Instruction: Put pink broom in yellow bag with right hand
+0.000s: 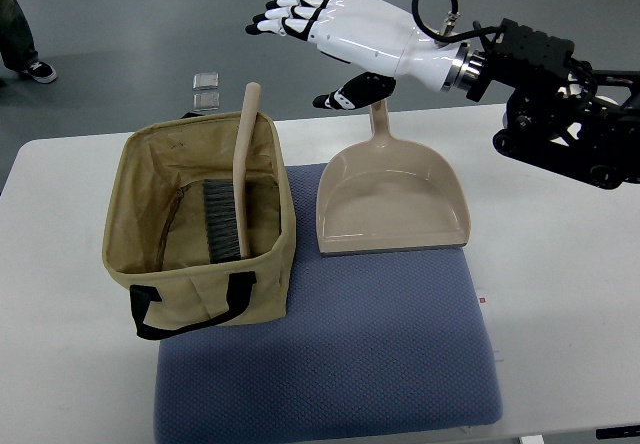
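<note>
Broom (238, 179) stands w/ bristles down inside bag (200, 289), handle on rim; right hand (330, 39) hovers above dustpan (392, 199), fingers spread, grasping 0 items; placing step appears done, next: retract arm.

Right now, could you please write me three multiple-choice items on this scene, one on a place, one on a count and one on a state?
1. Where is the broom's brush head?
A. inside the bag
B. on the dustpan
C. on the bare table

2. How many robot hands are in view?
A. none
B. one
C. two

3. What is the right hand doing?
A. gripping the broom
B. open and holding nothing
C. pressing on the mat

Answers:
1 A, the bristles sit in the bag with the handle leaning out over its rim.
2 B, only the right arm enters the picture.
3 B, its fingers are spread in the air above the dustpan's handle.
</note>
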`<action>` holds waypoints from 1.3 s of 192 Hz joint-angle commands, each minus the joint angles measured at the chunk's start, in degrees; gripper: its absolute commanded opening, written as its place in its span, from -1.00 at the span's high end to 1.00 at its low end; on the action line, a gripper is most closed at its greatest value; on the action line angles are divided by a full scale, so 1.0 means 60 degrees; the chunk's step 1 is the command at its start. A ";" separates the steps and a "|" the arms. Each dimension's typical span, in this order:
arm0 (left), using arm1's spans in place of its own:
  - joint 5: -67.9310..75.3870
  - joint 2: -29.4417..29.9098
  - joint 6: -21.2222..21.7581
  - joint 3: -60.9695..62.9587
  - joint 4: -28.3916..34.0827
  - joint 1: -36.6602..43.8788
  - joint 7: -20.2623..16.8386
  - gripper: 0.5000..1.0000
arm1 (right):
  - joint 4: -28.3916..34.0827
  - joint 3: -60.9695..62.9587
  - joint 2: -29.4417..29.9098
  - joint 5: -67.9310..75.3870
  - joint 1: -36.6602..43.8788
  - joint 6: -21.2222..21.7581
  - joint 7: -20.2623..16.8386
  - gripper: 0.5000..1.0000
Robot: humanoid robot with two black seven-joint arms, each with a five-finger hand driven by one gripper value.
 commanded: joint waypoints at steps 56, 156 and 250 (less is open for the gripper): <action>-0.0001 0.0000 -0.0001 0.0000 0.0000 0.0000 0.0001 -1.00 | -0.0524 0.4405 -0.0690 0.4787 -0.2680 0.3340 -0.0129 -0.56; -0.0001 0.0000 -0.0001 0.0000 0.0000 0.0000 0.0001 -1.00 | -0.2355 0.5431 -0.0500 1.2213 -0.4438 0.4483 -0.0114 -0.56; -0.0001 0.0000 -0.0001 0.0000 0.0000 0.0014 0.0001 -1.00 | -0.3995 0.5431 0.0555 1.4864 -0.5492 0.6431 -0.0056 -0.57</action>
